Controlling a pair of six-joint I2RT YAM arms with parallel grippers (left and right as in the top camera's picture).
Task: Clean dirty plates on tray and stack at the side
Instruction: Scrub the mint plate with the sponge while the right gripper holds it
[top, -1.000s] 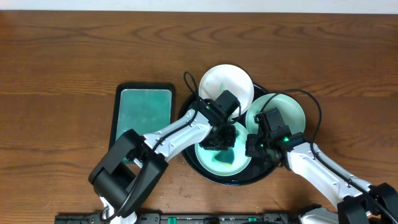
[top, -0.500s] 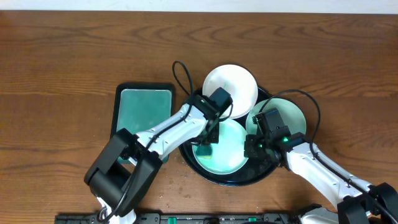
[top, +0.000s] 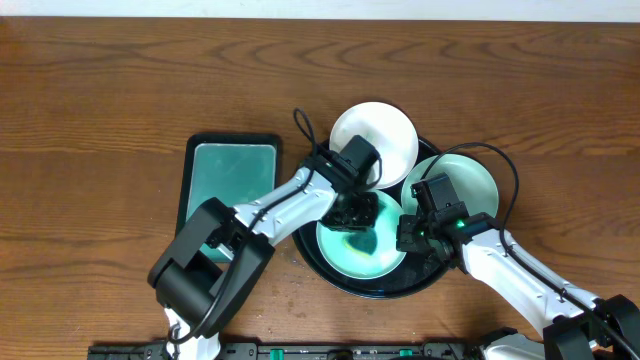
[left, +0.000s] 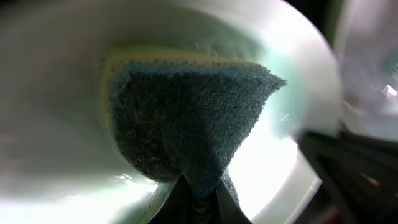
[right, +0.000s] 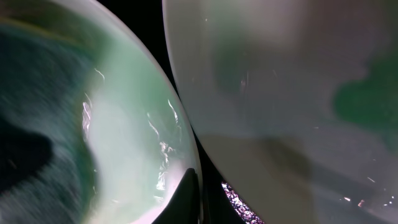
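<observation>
The round black tray (top: 422, 276) holds three plates. A white plate (top: 382, 130) lies at its far edge and a mint plate (top: 462, 180) with green smears (right: 280, 81) at its right. A second mint plate (top: 368, 264) with teal smears lies at the front. My left gripper (top: 352, 214) is shut on a dark teal sponge (left: 186, 118) and presses it onto this front plate (left: 56, 93). My right gripper (top: 408, 238) is shut on that plate's right rim (right: 180, 155), its fingertips (right: 194, 194) pinching the edge.
A rectangular black-rimmed tray (top: 232, 180) with a teal interior lies on the wooden table left of the round tray. Both arms reach in from the front edge. Cables loop over the white plate and the right mint plate.
My left gripper slid the sponge left across the front plate, then back right to the plate's upper middle. The right gripper kept its hold on the rim.
</observation>
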